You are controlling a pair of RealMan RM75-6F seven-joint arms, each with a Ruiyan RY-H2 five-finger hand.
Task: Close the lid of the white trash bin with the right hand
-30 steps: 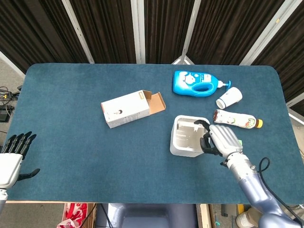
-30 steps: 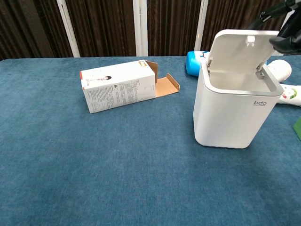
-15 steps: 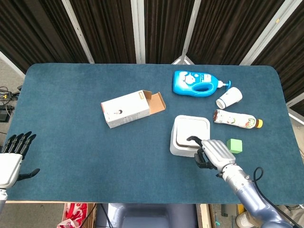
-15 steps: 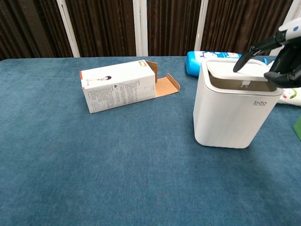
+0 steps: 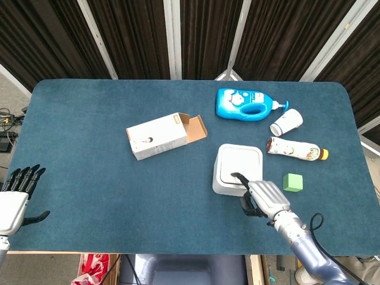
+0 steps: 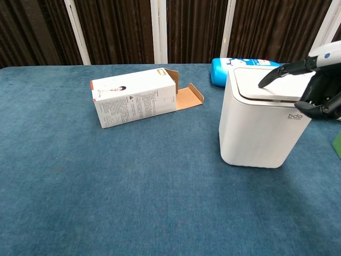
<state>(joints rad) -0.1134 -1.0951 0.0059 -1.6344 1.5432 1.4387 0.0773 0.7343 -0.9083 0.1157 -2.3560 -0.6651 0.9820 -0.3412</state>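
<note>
One second back: the lid (image 5: 240, 164) of your white square plastic trash bin (image 6: 258, 133) stood upright; now it lies flat on the rim.
Half a second back: lid was nearly down, a dark gap showing in chest view; now only a thin seam is left under it.
Right hand (image 5: 263, 198): you have drawn it back toward the table's near edge. One dark finger (image 6: 274, 73) reaches over the lid's near edge; the others curl beside the bin's right wall. It grips nothing. Whether the fingertip touches the lid, I cannot tell.
Left hand (image 5: 16, 193): unchanged at the near left corner, fingers over the table, straight and apart, holding nothing.
Bin position: same spot, right of centre on the blue cloth table (image 5: 101, 184), just near of the blue pump bottle (image 5: 246, 104).
Unmoved: white cardboard carton (image 5: 159, 135) with open flap; white cup (image 5: 286, 122) on its side; printed bottle (image 5: 295, 148); green cube (image 5: 293, 181).
Cut off: chest view crops your right hand at the frame edge and hides most of the blue bottle behind the bin.
</note>
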